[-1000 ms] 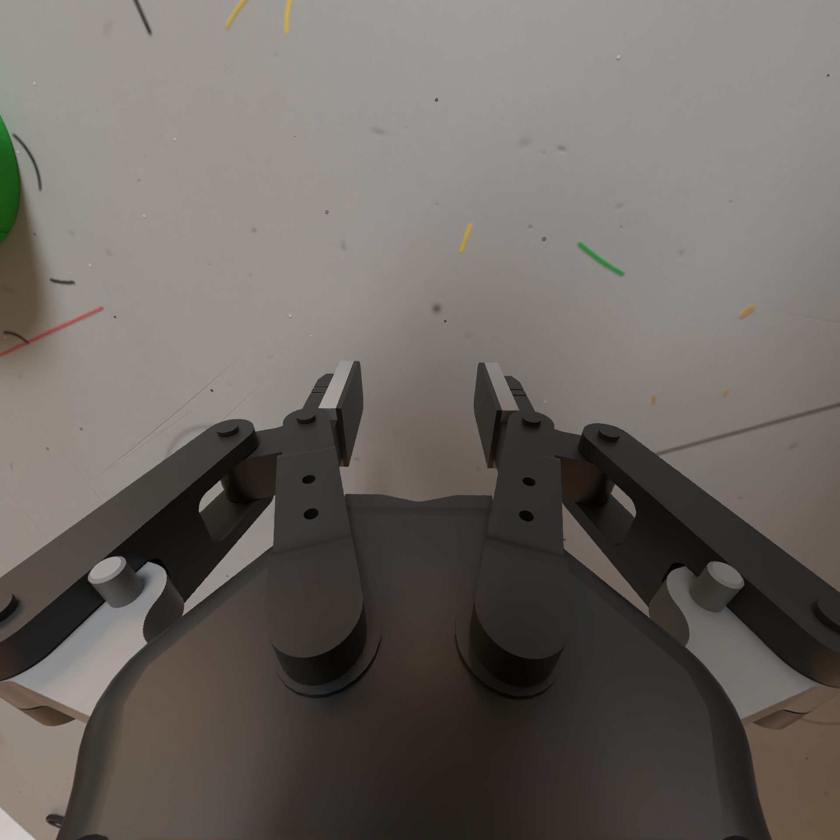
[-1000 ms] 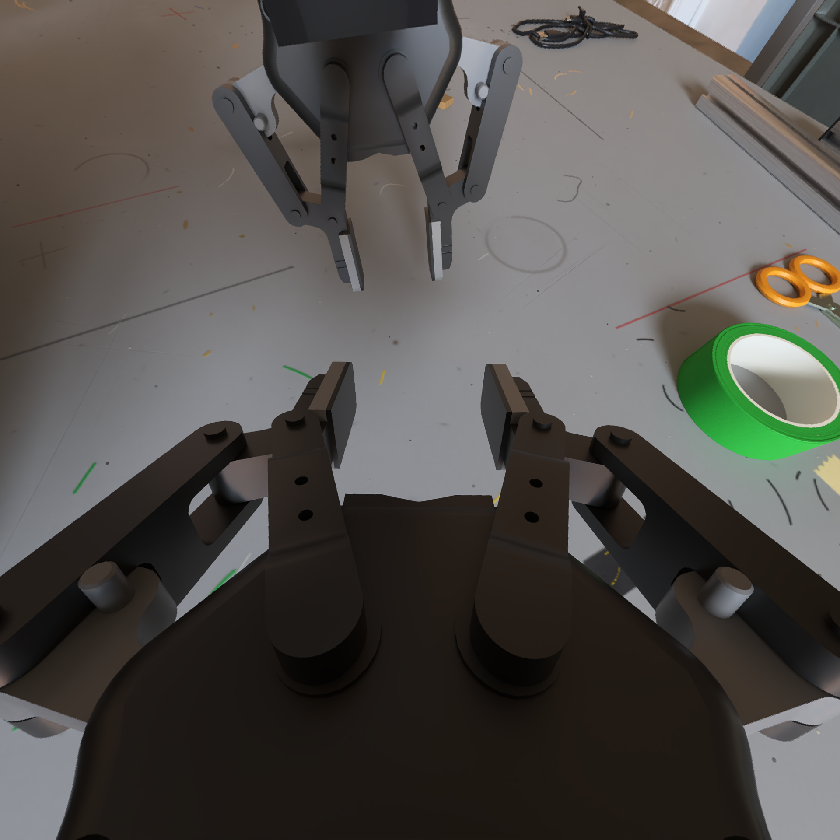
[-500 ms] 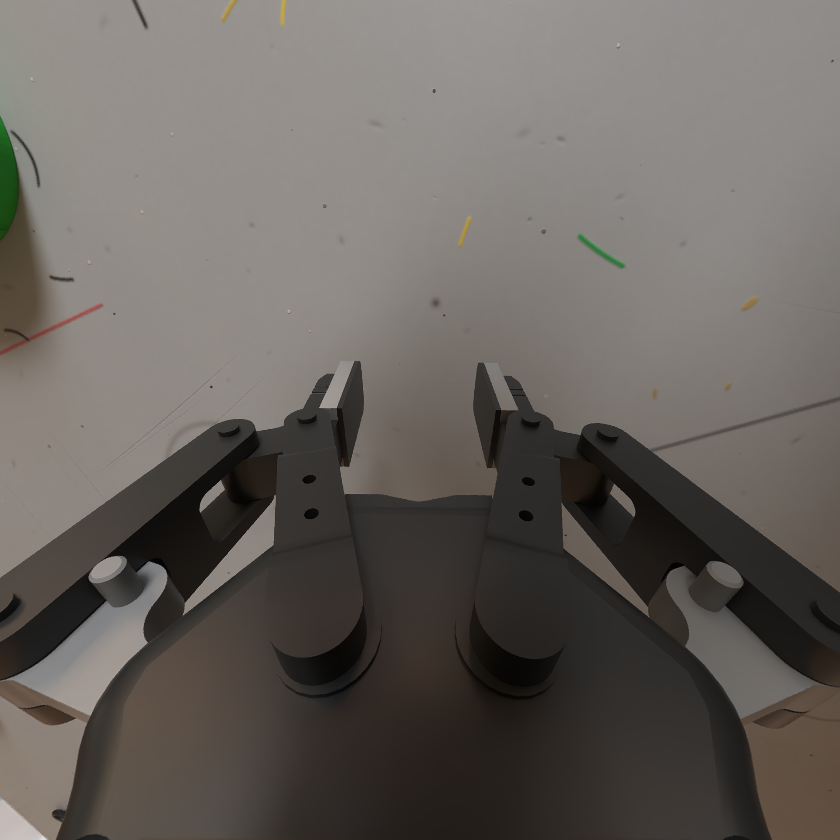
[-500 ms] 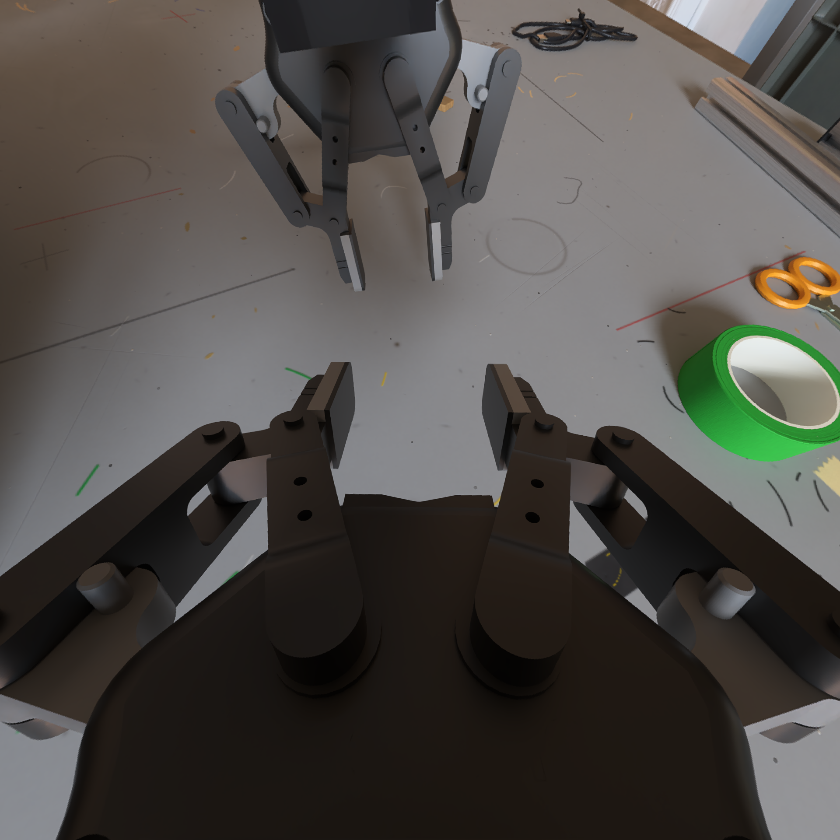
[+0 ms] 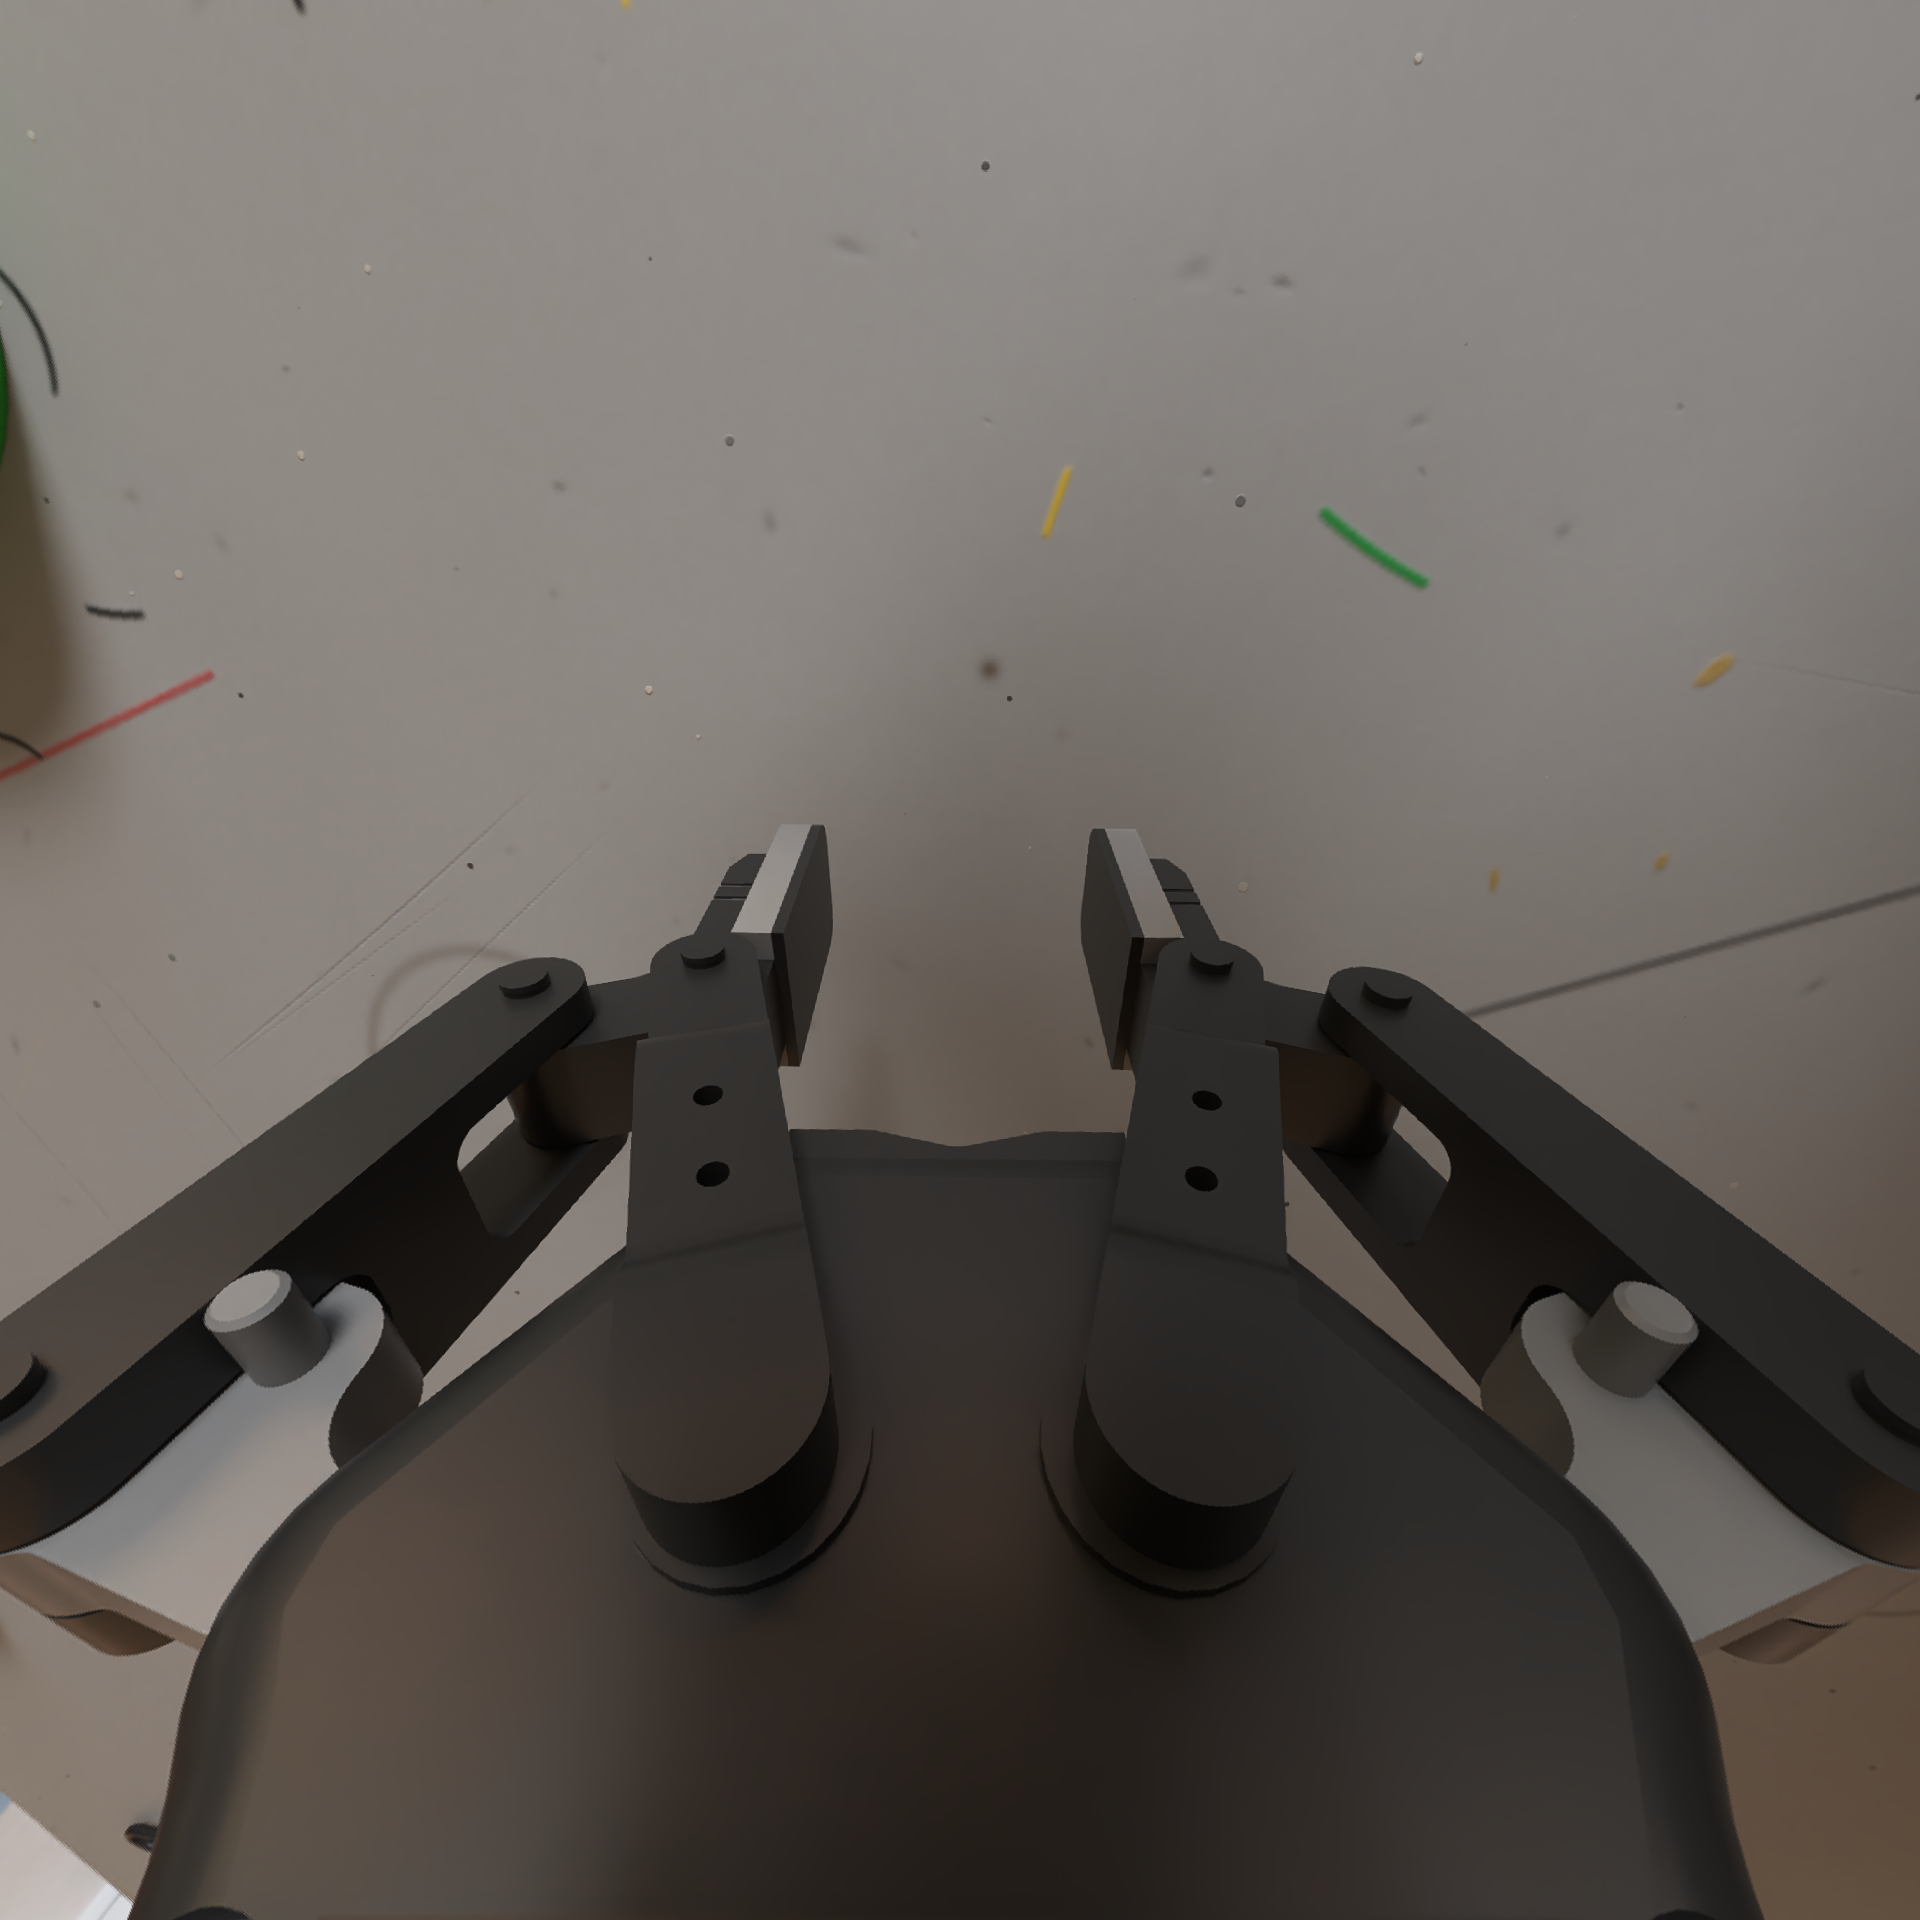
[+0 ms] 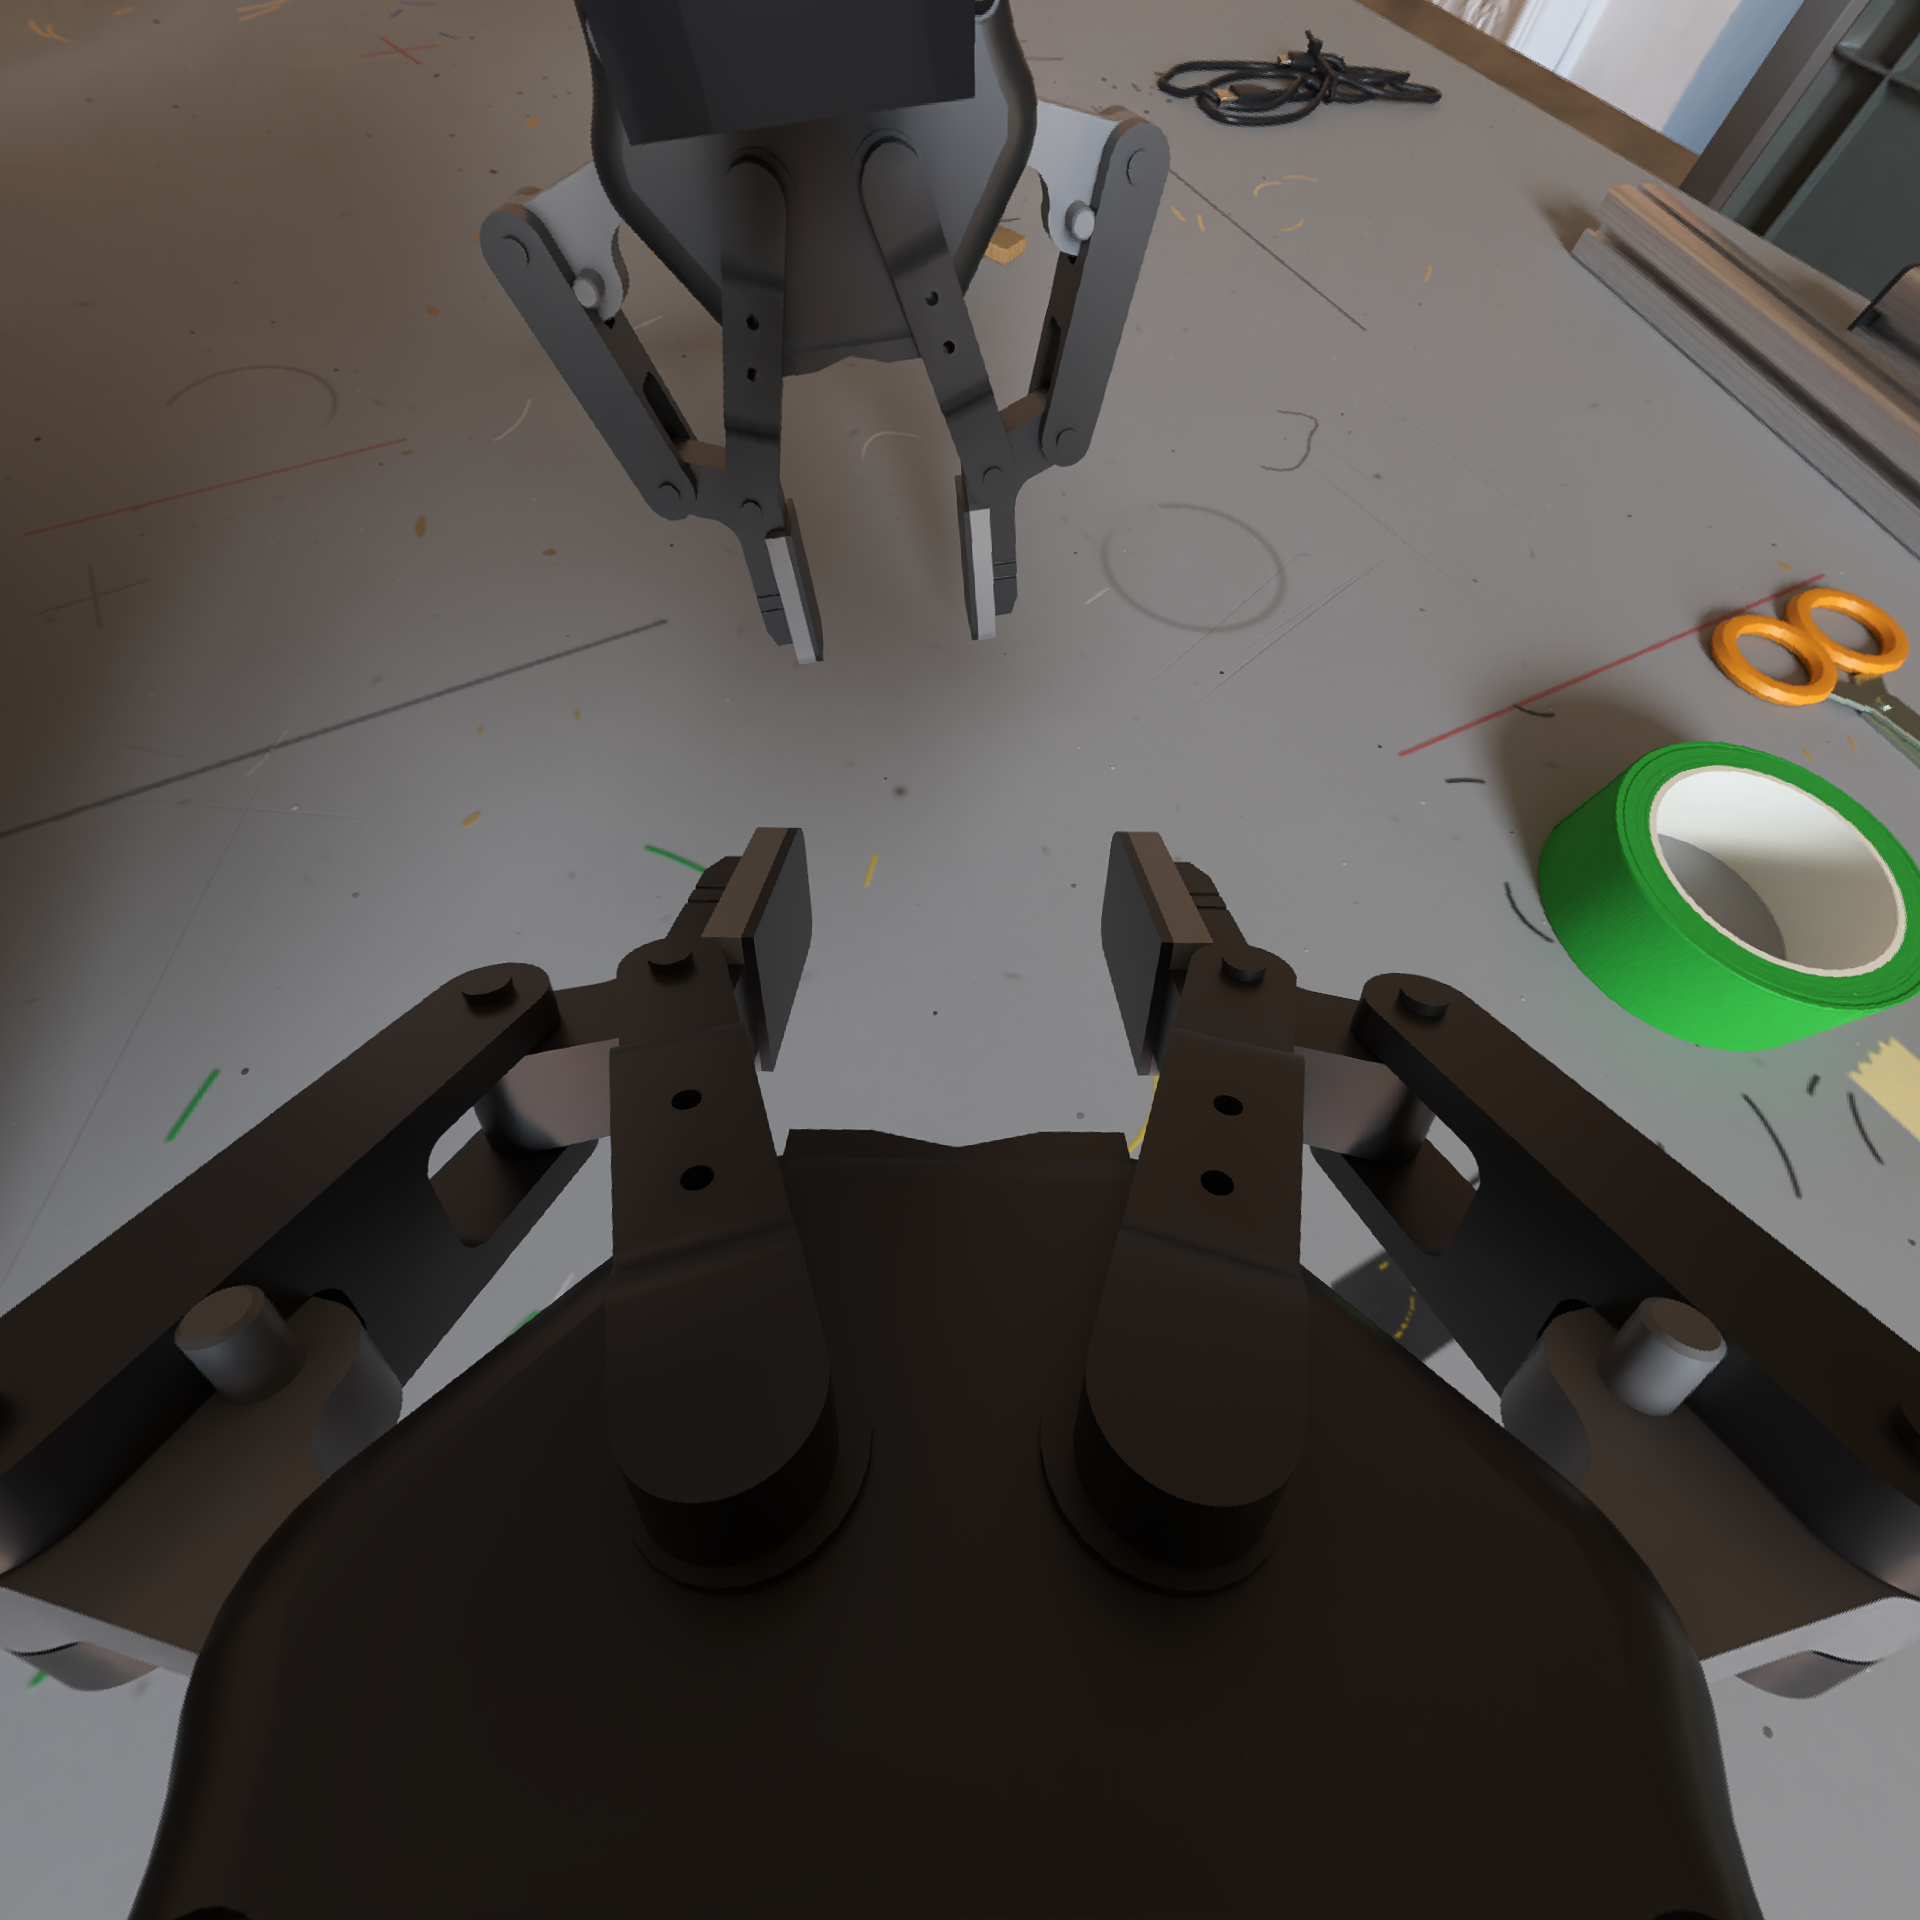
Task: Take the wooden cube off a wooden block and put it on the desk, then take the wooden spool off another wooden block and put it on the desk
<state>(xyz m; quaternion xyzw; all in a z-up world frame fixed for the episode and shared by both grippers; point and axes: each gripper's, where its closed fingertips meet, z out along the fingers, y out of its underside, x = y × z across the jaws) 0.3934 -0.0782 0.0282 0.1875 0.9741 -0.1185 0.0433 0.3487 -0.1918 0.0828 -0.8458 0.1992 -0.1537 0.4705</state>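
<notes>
Left gripper [image 5: 956,935] hangs above bare grey desk [image 5: 935,364], jaws spread wide with nothing between them. Right gripper [image 6: 956,925] faces it across the desk, jaws likewise wide apart and empty. Wooden cube, spool and blocks cannot be located in either view; only a small tan wooden corner [image 6: 1006,246] shows behind the left gripper. Green tape roll [image 6: 1735,904], orange-handled scissors [image 6: 1808,649] and a black cable coil [image 6: 1294,83] lie at right.

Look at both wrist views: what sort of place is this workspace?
Probably a workshop or craft bench: a scuffed grey desk strewn with coloured offcuts, holding a green tape roll, orange-handled scissors and a black cable coil.
</notes>
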